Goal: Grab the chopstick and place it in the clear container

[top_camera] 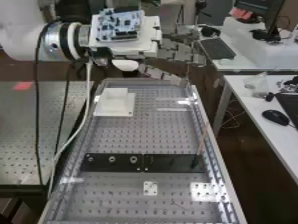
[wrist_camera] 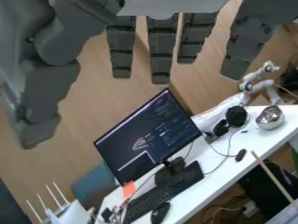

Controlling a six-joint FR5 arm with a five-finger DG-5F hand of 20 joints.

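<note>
The hand [top_camera: 174, 54] is at the far end of the bench, above its surface, with straight fingers and nothing held. In the wrist view the hand [wrist_camera: 161, 47] has its fingers and thumb spread apart. A thin reddish-brown chopstick [top_camera: 201, 140] stands tilted near the bench's right edge, its lower end at a small dark holder on the black plate, well apart from the hand. In the wrist view a pale stick, apparently the chopstick [wrist_camera: 271, 173], slants beside the desk. A see-through object [top_camera: 256, 84] lies on the right desk; I cannot tell if it is the container.
A white square block [top_camera: 114, 103] stands on the perforated bench [top_camera: 133, 200] at its far left. A black plate [top_camera: 113, 162] with round fittings crosses the middle. Cables hang from the arm along the left side. Desks with a mouse [top_camera: 275, 117] and keyboard [top_camera: 217, 48] flank the right.
</note>
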